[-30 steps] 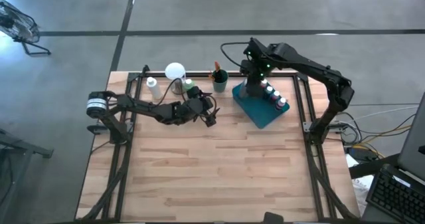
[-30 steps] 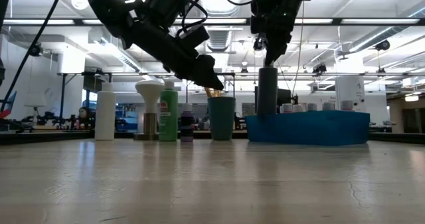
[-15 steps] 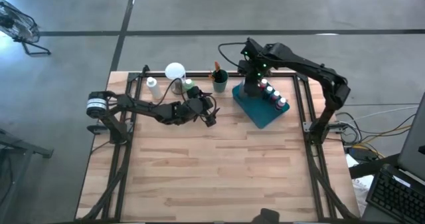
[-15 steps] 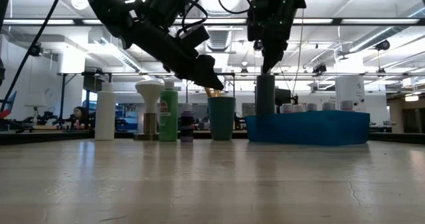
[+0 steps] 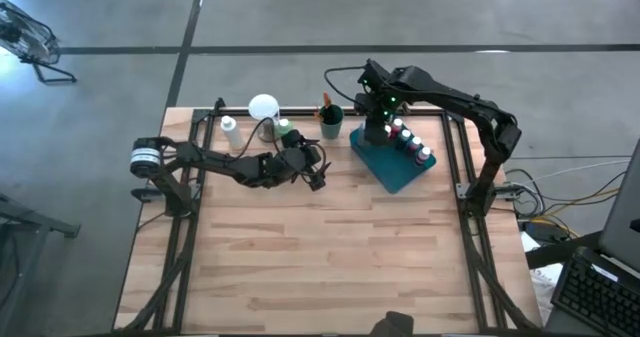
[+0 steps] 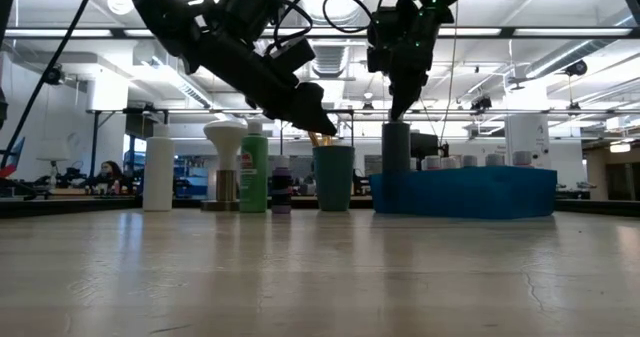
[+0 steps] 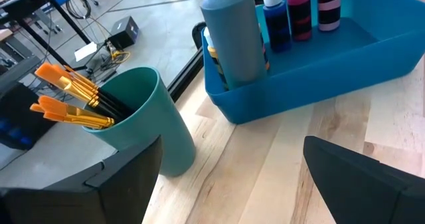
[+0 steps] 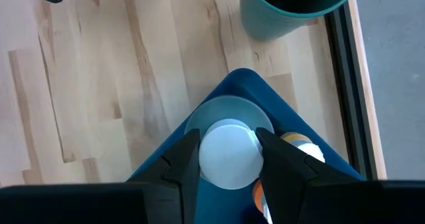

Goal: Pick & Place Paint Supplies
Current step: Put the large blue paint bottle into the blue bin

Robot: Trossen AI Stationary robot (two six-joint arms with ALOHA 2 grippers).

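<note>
Right gripper (image 8: 228, 159) fingers (image 8: 188, 159) flanking the white cap of the tall grey-blue bottle (image 7: 232, 34), contact unclear, bottle upright in the blue tray's (image 7: 345, 61) corner, teal brush cup (image 7: 143, 114) just beside on the counter (image 5: 330, 247), left gripper (image 5: 318, 177) fingers apart, hovering nearby.

Teal tray (image 5: 392, 172) – round white-topped object (image 5: 263, 106) nearby.

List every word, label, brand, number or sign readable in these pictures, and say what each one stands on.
None can be read.
Green bottle: a red patch on its label, too blurred to read.
Small paint bottles in the blue tray: no lettering visible on the sides shown.
Tall grey bottle under the right gripper: plain side, no text visible.
Teal cup holding the brushes: no print visible.
</note>
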